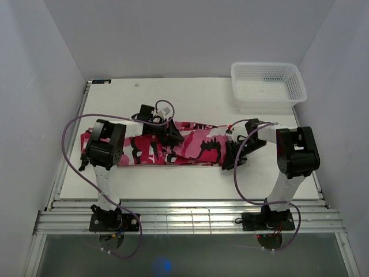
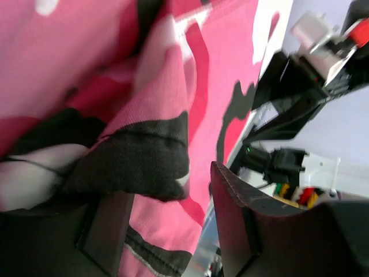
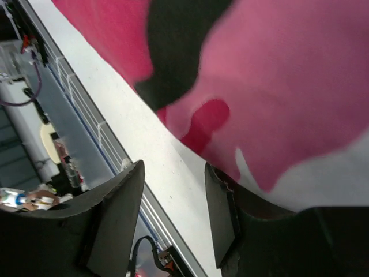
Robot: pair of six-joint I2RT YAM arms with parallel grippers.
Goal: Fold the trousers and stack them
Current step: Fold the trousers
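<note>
The trousers (image 1: 196,147), in pink, red, white and black camouflage print, lie stretched left to right across the middle of the table. My left gripper (image 1: 172,137) is down on their upper middle. In the left wrist view its jaws (image 2: 167,190) stand apart over the cloth (image 2: 173,86), and a bunched black fold lies against the left finger (image 2: 106,231). My right gripper (image 1: 230,158) is at the trousers' right end. In the right wrist view it (image 3: 174,168) is open with bare table between the fingers, and the cloth (image 3: 288,86) lies over the right finger's outer side.
A white mesh basket (image 1: 267,65) stands at the back right of the white table (image 1: 190,98). The table's front edge with metal rails (image 3: 109,144) runs close below the right gripper. Purple cables loop beside both arms.
</note>
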